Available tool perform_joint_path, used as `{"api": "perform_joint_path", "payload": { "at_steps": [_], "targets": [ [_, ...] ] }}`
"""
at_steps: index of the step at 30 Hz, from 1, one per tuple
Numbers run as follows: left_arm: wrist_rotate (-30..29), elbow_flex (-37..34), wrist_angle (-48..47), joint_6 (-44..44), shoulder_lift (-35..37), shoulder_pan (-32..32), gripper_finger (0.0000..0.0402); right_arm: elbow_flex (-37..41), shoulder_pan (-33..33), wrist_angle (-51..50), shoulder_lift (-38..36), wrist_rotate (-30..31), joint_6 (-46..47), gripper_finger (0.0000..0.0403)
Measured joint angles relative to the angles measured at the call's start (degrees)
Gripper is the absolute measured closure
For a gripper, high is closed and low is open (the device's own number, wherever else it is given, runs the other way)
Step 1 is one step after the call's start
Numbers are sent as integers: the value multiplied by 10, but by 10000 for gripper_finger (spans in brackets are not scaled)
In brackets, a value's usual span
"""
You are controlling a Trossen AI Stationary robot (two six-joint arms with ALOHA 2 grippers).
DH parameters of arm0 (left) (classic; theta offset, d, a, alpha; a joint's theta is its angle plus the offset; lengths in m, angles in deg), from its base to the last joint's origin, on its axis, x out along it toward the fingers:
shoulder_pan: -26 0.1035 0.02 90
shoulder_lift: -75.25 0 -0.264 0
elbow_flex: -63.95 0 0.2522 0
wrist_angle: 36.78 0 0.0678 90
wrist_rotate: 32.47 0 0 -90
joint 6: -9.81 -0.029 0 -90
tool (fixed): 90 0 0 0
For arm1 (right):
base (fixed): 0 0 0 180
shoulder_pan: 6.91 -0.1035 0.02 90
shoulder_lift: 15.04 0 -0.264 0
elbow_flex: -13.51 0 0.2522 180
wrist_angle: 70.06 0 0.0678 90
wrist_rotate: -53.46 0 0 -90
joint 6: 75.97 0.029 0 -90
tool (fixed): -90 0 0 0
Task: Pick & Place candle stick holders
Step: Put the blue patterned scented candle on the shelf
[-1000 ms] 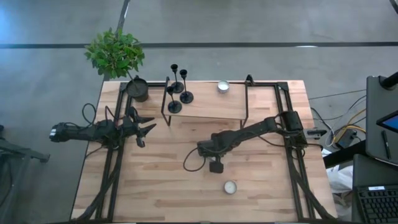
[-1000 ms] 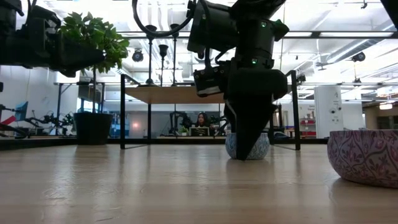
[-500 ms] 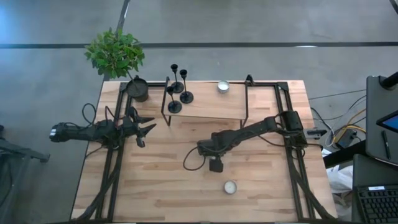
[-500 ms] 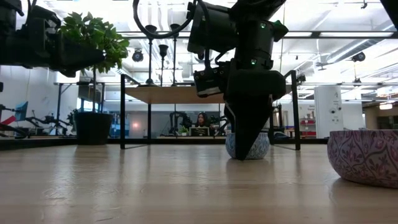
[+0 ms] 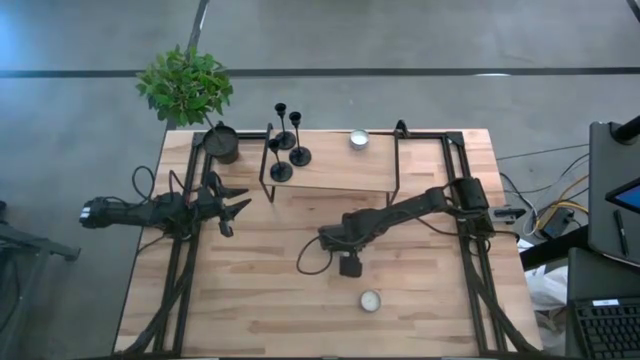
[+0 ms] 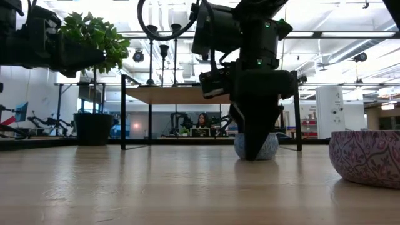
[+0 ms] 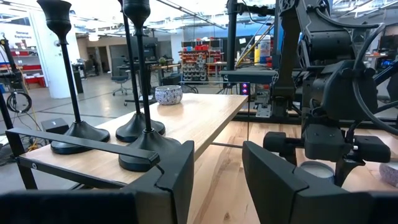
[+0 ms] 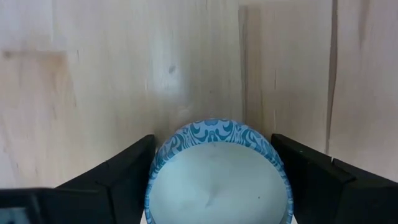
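Observation:
Three black candlesticks (image 5: 288, 140) stand on their round bases on a raised wooden shelf (image 5: 340, 172); they also show in the left wrist view (image 7: 137, 124). A silvery tealight cup (image 5: 358, 139) sits on the shelf too. A second cup (image 5: 370, 300) sits on the table near the front. My right gripper (image 5: 348, 266) points down at mid-table, shut on a blue-patterned tealight cup (image 8: 217, 171), which also shows in the low view (image 6: 256, 145). My left gripper (image 5: 236, 205) hovers open and empty at the shelf's left end. My right gripper pinches the blue-patterned cup by its round side wall (image 8: 158, 168), one finger (image 8: 121, 180) on each side. The fingers come from above, pointing down. The cup sits upright at table height; whether it is clear of the wood I cannot tell.
A potted plant (image 5: 185, 85) stands at the far left corner beside the shelf. The shelf's black metal legs (image 6: 123, 112) stand on the table. A purple-patterned cup (image 6: 367, 156) is close to the low camera, at the right. A laptop (image 5: 610, 310) lies off the table's right side.
My right gripper has shifted a little toward the table's right edge, and the blue-patterned cup has moved along with it between the fingers, staying upright.

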Motion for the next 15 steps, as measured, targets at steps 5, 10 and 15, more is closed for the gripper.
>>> {"api": "perform_joint_path", "payload": {
  "at_steps": [5, 10, 15],
  "targets": [
    [0, 0, 0, 0, 0, 0, 259, 1, 1, -15, -10, -2, -1, 114],
    [0, 0, 0, 0, 0, 0, 259, 1, 0, -41, -22, -17, -17, 113],
    [0, 0, 0, 0, 0, 0, 259, 1, 1, -60, -35, -17, -31, 114]
  ]
}}
